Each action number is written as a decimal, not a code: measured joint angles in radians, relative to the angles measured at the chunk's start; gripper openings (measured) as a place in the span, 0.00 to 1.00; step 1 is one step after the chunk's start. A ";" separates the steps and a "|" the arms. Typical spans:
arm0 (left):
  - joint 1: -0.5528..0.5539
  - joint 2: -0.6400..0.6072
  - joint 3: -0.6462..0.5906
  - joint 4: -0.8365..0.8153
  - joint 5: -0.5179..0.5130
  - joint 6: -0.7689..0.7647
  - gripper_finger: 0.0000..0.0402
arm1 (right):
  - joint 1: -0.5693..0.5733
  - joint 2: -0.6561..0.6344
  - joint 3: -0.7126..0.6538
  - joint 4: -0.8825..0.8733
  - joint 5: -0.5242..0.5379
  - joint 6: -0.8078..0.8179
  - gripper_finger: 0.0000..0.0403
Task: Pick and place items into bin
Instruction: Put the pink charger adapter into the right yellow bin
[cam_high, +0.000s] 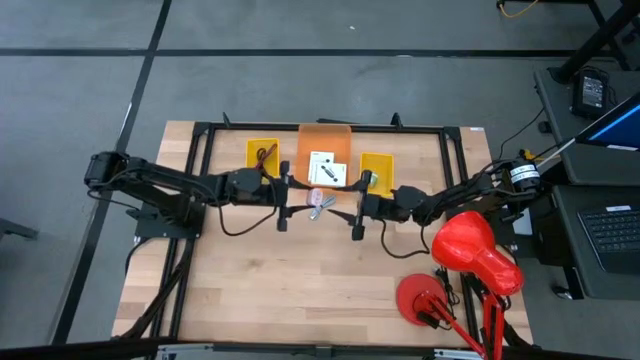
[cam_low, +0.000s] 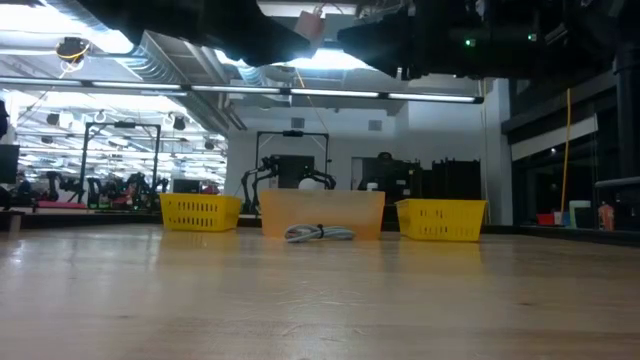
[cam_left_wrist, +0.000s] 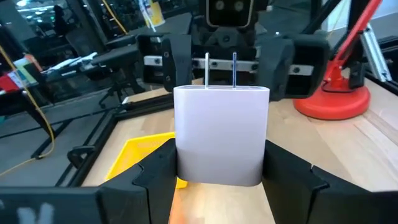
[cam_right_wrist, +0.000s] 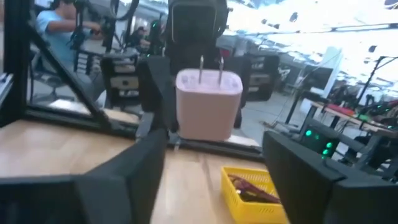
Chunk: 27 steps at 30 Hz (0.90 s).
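handover looks like the step in hand: both arms meet over the middle of the table, ahead of the drop into the bin

from the left, the left gripper (cam_left_wrist: 221, 169) has its jaws pressed on both sides of a white plug adapter (cam_left_wrist: 221, 134), prongs pointing up. the adapter hangs in the air between the two grippers, just in front of the orange bin (cam_high: 323, 135), which sits between two yellow baskets (cam_high: 262, 152) at the table's far edge and already holds two white cards (cam_high: 326, 168). to the right, the right gripper (cam_right_wrist: 214, 158) faces the adapter with its jaws wide apart, gripping nothing; the adapter shows beyond its fingers, apart from them. a red lamp (cam_high: 470, 250) stands farther right

next, i judge, the right gripper has to close on the adapter and take it from the left

views differ: only the left wrist view shows the fingers (cam_left_wrist: 155, 171) actually clamped on the adapter; from above it is just a pale speck between the grippers. the low view shows a grey cord (cam_low: 320, 233) lying on the table just in front of the bin; the arms there are mostly dark shapes overhead
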 joint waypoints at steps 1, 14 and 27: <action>0.003 0.000 0.000 0.003 0.000 0.000 0.48 | 0.000 0.000 0.000 0.009 0.002 0.000 0.66; 0.004 0.000 0.000 0.040 0.046 -0.013 0.48 | 0.001 0.000 0.001 0.019 -0.038 0.001 0.84; 0.001 0.000 0.000 0.064 0.051 -0.051 0.48 | 0.001 0.000 0.105 -0.092 -0.041 0.059 0.84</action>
